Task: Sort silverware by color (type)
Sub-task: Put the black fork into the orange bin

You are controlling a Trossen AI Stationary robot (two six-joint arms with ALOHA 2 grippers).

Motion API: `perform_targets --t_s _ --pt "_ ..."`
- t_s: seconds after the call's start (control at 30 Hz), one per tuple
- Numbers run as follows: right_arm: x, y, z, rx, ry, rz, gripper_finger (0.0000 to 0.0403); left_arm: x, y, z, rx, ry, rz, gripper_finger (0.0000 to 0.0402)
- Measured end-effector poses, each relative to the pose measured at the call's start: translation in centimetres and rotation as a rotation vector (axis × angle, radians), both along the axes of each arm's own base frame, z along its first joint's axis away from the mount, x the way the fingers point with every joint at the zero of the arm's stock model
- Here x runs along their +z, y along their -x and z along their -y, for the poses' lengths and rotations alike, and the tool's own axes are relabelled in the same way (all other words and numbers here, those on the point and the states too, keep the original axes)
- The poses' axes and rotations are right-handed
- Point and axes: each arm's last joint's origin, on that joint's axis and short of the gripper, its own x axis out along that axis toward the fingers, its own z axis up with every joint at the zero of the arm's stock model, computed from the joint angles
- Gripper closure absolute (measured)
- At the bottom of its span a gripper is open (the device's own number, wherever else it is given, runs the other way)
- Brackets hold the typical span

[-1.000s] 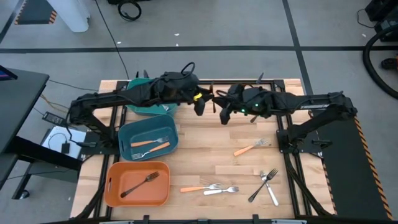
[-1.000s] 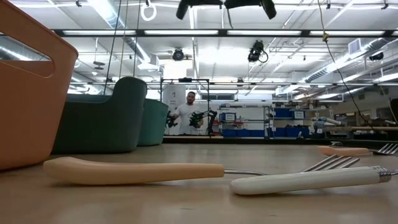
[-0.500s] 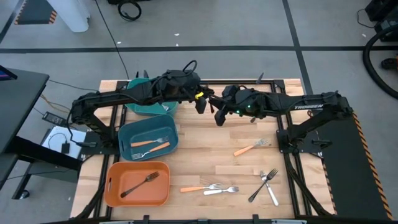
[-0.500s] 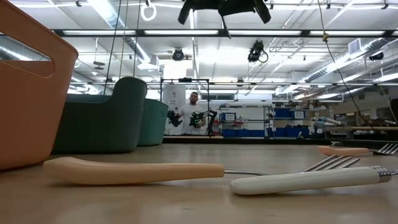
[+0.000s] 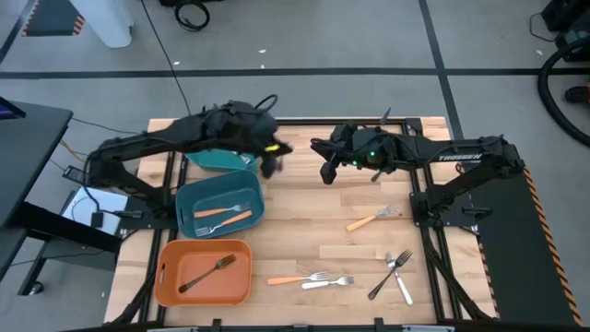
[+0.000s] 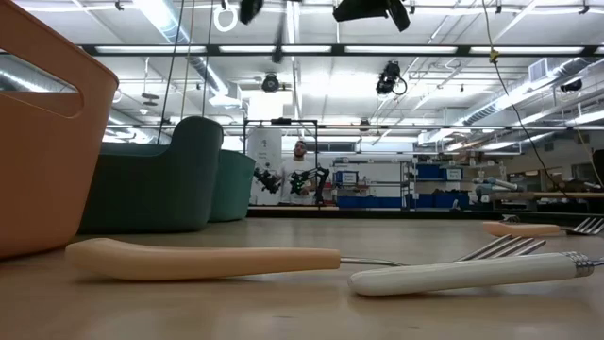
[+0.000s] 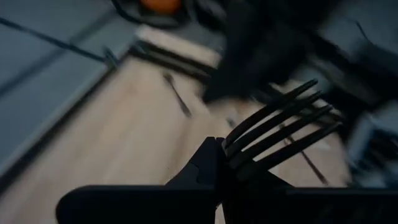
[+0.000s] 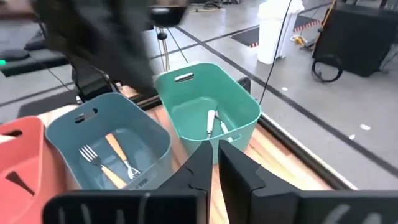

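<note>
With the left claw [image 5: 269,164] clamped on a black fork [image 7: 280,127] near the bench's far edge, we judge the orange bin [image 5: 166,277] lies toward the near-left corner; right claw [image 5: 325,171] nearly together, empty.

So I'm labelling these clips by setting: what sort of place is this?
Likely a robotics lab or workshop: an open hall with ceiling strip lights, shelves of blue bins at the back, and a person working another robot rig there.

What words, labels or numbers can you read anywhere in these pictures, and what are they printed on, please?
"TROSSEN": white lettering on the right arm in the high view, small but just legible.
Nothing else can be read: the bins, forks and table carry no lettering, and any signs in the room behind the table in the low view are too small.
</note>
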Motion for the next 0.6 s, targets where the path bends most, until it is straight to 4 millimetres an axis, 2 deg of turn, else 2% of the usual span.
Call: perform_targets --t_s 0.23,0.37,0.5,0.6 --pt "-0.1 0.2 1.8 -0.055 0.034 -0.025 0.0351 1.3 6.6 4.1 -0.313 0.178 -0.179 0.0397" --pt "0.0 0.4 3.3 -0.108 0.034 -0.025 0.0353 0.6 9.5 6.7 -0.404 0.222 -0.383 0.0395" --pt "0.0 0.6 4.5 -0.164 0.005 -0.002 0.0353 -0.3 11.3 8.6 -0.447 0.265 -0.581 0.0394" --pt "0.0 0.8 5.2 -0.2 -0.02 0.014 0.0353 -0.7 11.7 10.3 -0.515 0.254 -0.643 0.0393"
